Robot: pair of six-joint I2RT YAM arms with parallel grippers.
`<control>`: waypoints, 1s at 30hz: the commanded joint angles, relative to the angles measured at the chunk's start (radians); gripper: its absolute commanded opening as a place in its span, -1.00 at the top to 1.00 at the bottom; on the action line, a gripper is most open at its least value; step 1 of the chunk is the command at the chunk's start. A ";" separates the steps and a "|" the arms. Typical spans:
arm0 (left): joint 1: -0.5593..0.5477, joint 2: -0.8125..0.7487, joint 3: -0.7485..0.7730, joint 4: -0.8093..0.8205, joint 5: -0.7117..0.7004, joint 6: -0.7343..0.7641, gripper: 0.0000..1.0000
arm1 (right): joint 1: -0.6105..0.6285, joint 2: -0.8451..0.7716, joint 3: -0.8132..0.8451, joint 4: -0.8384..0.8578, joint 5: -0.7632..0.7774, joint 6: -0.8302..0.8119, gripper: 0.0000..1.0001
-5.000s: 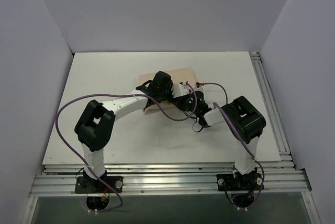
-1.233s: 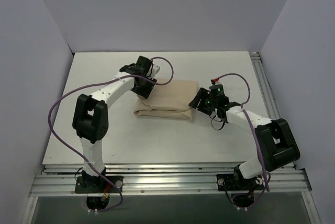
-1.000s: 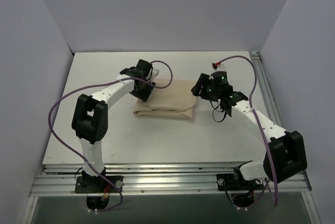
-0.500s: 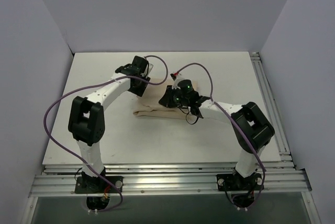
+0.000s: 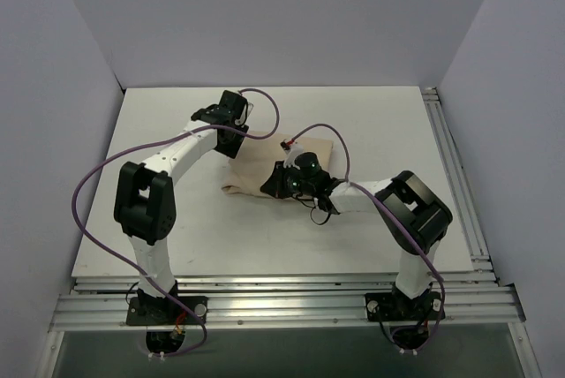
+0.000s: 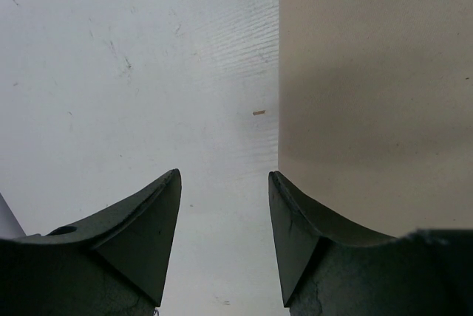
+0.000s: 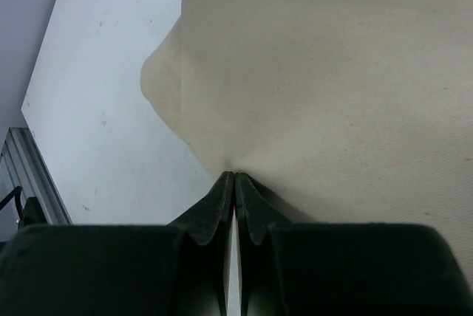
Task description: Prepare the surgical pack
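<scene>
The surgical pack shows only as a folded tan cloth bundle (image 5: 258, 166) on the white table (image 5: 177, 228); its contents are hidden. My left gripper (image 5: 233, 147) hovers open at the bundle's far-left edge; in the left wrist view the left gripper (image 6: 224, 174) has bare table between its fingers, and the straight edge of the cloth (image 6: 369, 72) runs under the right finger. My right gripper (image 5: 274, 184) lies over the bundle's near-middle. In the right wrist view the right gripper (image 7: 235, 174) is shut, and the cloth (image 7: 332, 72) puckers to a point at its tips.
Purple-grey walls (image 5: 265, 16) enclose the table on three sides. An aluminium rail (image 5: 455, 175) runs along the right edge and more rails (image 5: 282, 303) cross the front by the arm bases. Purple cables (image 5: 88, 210) loop off both arms.
My right gripper went from the bundle's right end, shut, then swept left across the bundle to its near-middle. The left gripper drifted slightly back toward the far-left corner, now open.
</scene>
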 commanded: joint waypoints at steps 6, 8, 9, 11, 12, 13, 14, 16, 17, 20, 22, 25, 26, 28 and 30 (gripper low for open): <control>0.012 0.027 0.073 0.013 0.039 -0.002 -0.20 | -0.026 -0.055 0.066 -0.222 0.074 -0.097 1.00; 0.013 0.044 0.109 0.004 0.048 -0.005 -0.22 | -0.049 -0.116 0.146 -0.305 0.083 -0.095 1.00; 0.018 0.049 0.119 0.001 0.057 -0.007 -0.24 | -0.063 -0.138 0.160 -0.314 0.084 -0.083 0.92; 0.021 0.052 0.138 -0.007 0.080 -0.016 -0.31 | -0.128 -0.193 0.172 -0.351 0.088 -0.046 0.78; 0.022 0.053 0.153 -0.008 0.093 -0.022 -0.32 | -0.155 -0.206 0.171 -0.371 0.088 -0.019 0.67; 0.022 0.055 0.158 -0.008 0.096 -0.027 -0.33 | -0.179 -0.216 0.165 -0.395 0.089 -0.011 0.61; 0.022 0.056 0.162 -0.008 0.102 -0.037 -0.34 | -0.220 -0.235 0.159 -0.438 0.097 -0.009 0.54; 0.024 0.064 0.170 -0.008 0.122 -0.041 -0.35 | -0.253 -0.265 0.128 -0.475 0.124 -0.026 0.27; 0.024 0.067 0.173 -0.007 0.125 -0.045 -0.35 | -0.270 -0.273 0.117 -0.498 0.135 -0.025 0.11; 0.024 0.081 0.178 -0.004 0.116 -0.047 -0.29 | -0.371 -0.269 0.073 -0.474 0.082 0.015 -0.13; 0.024 0.092 0.169 -0.001 0.113 -0.044 -0.28 | -0.422 -0.250 0.057 -0.458 0.031 0.029 -0.22; 0.024 0.098 0.144 -0.001 0.110 -0.041 -0.27 | -0.445 -0.180 0.060 -0.437 -0.006 0.014 -0.27; 0.024 0.096 0.141 -0.001 0.107 -0.042 -0.27 | -0.449 -0.161 0.059 -0.425 -0.024 0.015 -0.27; 0.024 0.086 0.138 -0.002 0.102 -0.039 -0.27 | -0.460 -0.122 0.047 -0.385 -0.069 0.027 -0.25; 0.022 0.072 0.144 -0.004 0.088 -0.022 -0.27 | -0.465 -0.103 0.018 -0.314 -0.092 0.056 -0.22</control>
